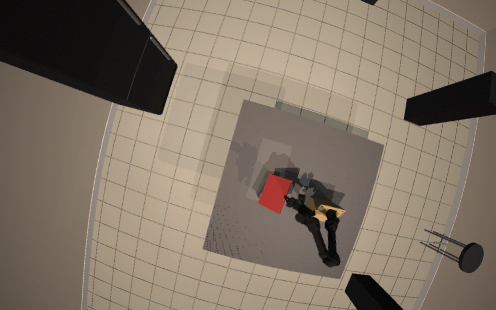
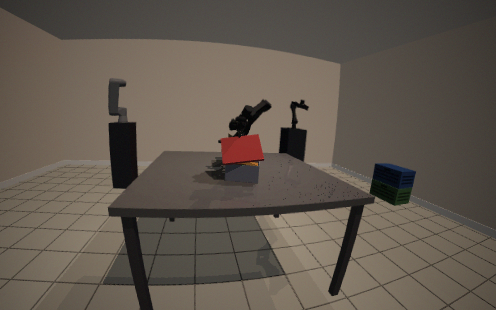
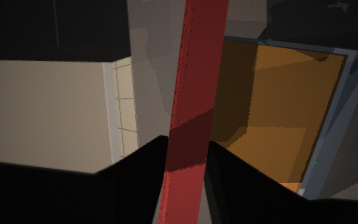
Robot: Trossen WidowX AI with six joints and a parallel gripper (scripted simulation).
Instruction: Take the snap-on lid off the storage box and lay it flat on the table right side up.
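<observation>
The red lid [image 1: 274, 194] [image 2: 242, 149] [image 3: 199, 85] is lifted off the box and tilted steeply, its near side hanging just above the box's top. The grey storage box [image 2: 241, 173] stands on the table; the wrist view shows its grey rim [image 3: 327, 125] and open orange inside. My gripper [image 1: 288, 200] [image 2: 235, 131] [image 3: 185, 147] is shut on the lid's edge, one dark finger on each side of the red strip. In the overhead view the lid hides most of the box.
The dark grey table [image 1: 340, 160] [image 2: 300, 192] carries the arm's base near its edge. Black pedestals [image 2: 122, 155] [image 2: 293, 142] stand behind the table. Stacked blue and green crates [image 2: 393, 183] sit on the floor at the right, and a stool [image 1: 470, 256] stands off the table.
</observation>
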